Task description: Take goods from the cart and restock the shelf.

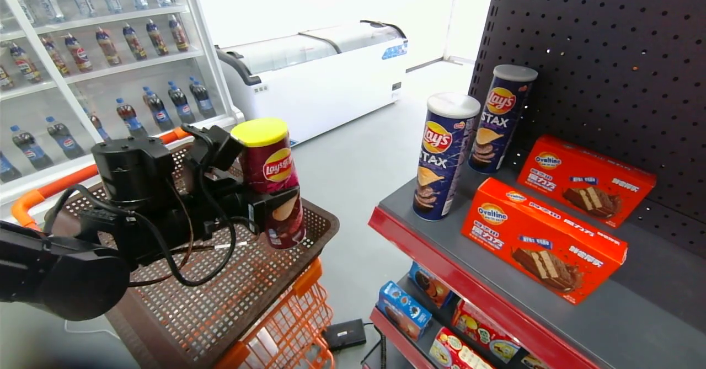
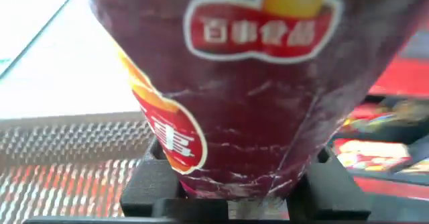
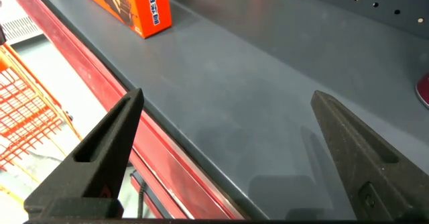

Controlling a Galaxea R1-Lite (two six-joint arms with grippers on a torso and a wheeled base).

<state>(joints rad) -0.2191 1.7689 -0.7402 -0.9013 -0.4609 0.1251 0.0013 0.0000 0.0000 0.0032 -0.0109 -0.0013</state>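
A maroon cylindrical chip can point(image 1: 273, 184) with a flat yellow plastic lid is seen left of centre in the head view, held upright and tilted slightly. A red-and-yellow logo is carried on its upper body and a printed chip lower down. It is clamped around its lower half by the black fingers point(image 1: 282, 199) of the left gripper point(image 1: 276, 206). In the left wrist view the can point(image 2: 255, 83) is shown close up with a scuffed, dark red surface, pinched between the two pads of the gripper point(image 2: 241, 184).

The can is held clear above a brown perforated plastic tray point(image 1: 220, 303), which is set on top of an orange wire cart point(image 1: 292, 325) at the lower left of the frame.

At the right of the frame a grey shelf board point(image 1: 634, 314) with a red front edge point(image 1: 441, 264) is found. Two tall blue chip cans with white lids point(image 1: 441, 156) point(image 1: 502, 118) are stood upright at its far end, and two flat orange boxes point(image 1: 543, 239) point(image 1: 587, 178) are laid beside them.

In the right wrist view the fingers of the right gripper point(image 3: 226, 98) are spread wide apart, with nothing between them, over a bare part of the grey board point(image 3: 234, 70).

A glass-door drinks cooler point(image 1: 83, 54) is seen at the upper left and a white chest freezer point(image 1: 320, 76) at the top centre.
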